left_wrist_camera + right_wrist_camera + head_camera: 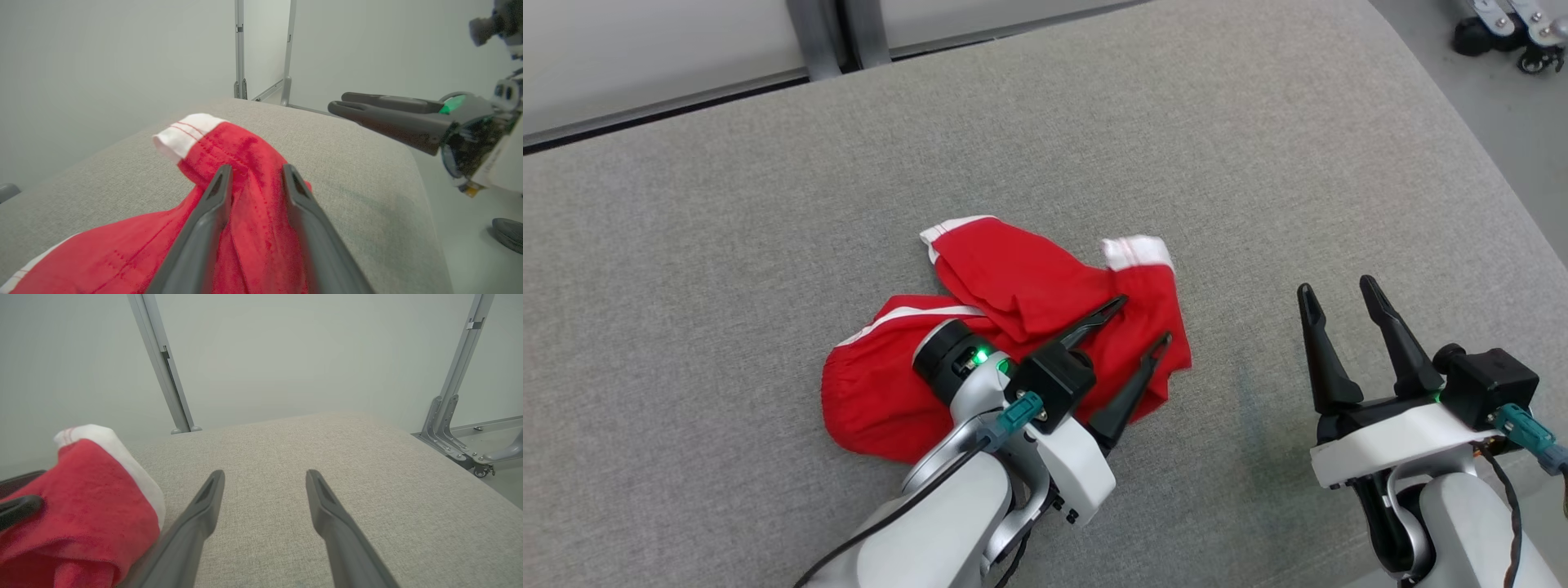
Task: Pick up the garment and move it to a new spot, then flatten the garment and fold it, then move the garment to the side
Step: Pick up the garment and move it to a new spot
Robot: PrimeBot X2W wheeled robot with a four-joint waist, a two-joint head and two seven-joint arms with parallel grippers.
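A crumpled red garment [1013,278] with white trim lies near the middle of a wide grey upholstered surface [1258,163], bunched into folds, not spread flat. One white-edged cuff [1135,251] pokes up at its far right corner, a second white hem [952,229] shows at the far left, and a white stripe [915,314] runs along the near left side.

The robot's left gripper [1143,320] reaches across the garment's right half, its two dark fingers partly apart and angled toward the cuff. In the left wrist view red cloth shows in the gap between them, and nothing appears pinched there. The pale left forearm [947,523] and its black wrist joint [943,355] hide part of the garment's near edge in the head view.

The right gripper [1337,286] hangs well to the right of the cloth, fingers spread wide and empty, over bare upholstery, with a strip of grey fabric between it and the garment.

Beyond the far edge of the surface, grey metal posts [837,33] rise against a pale wall. At the upper right, on the floor past the surface's corner, stands a wheeled base [1515,33]
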